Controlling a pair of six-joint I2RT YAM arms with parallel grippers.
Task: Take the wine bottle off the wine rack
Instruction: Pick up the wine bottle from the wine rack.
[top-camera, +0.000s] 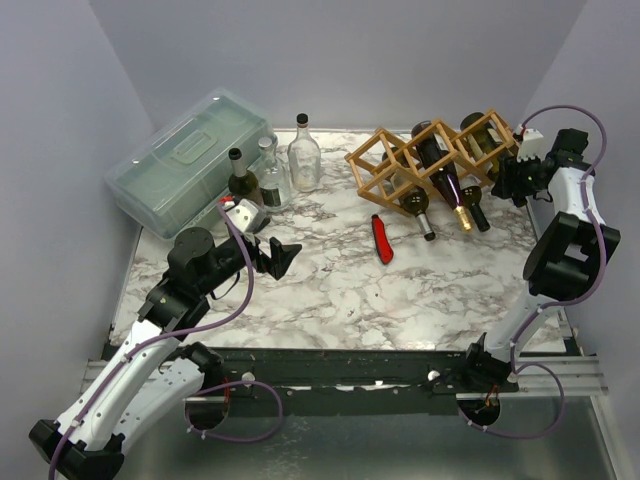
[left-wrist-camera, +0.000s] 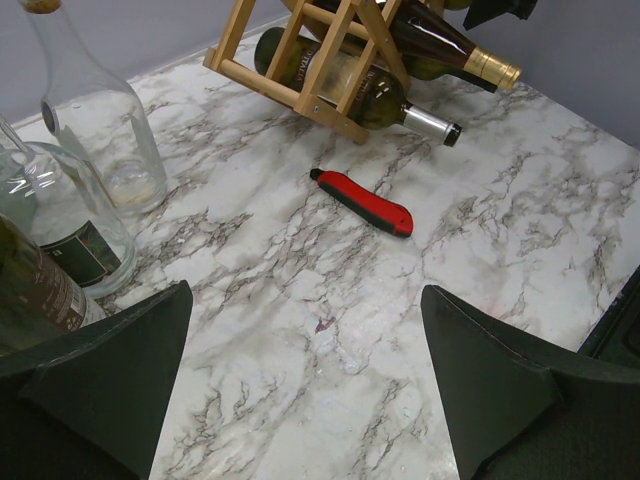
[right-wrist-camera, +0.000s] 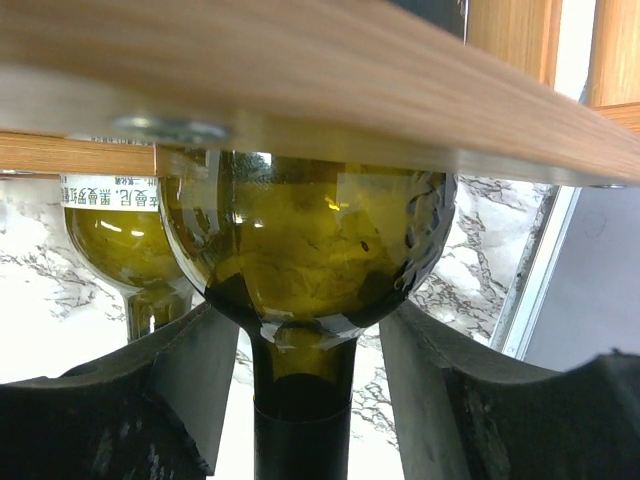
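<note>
step in hand, by the look of it: gripping the green wine bottle (right-wrist-camera: 310, 240), lodged in the end cell of the wine rack (top-camera: 400, 150) at the far right of the bench (top-camera: 330, 290), neck poking out under a wooden slat. straddling that neck with the right gripper (right-wrist-camera: 300, 320), partly spread, with gaps on both sides, so not pinching yet. best to centre just below the shoulder, squeeze firmly on the slick glass, then draw straight out along the cell. avoid lifting early or dragging the light rack and the neighbouring bottles (top-camera: 440, 167). parked high over the bench with the left gripper (left-wrist-camera: 305, 295), spread wide and empty; could brace the rack if needed.
</note>
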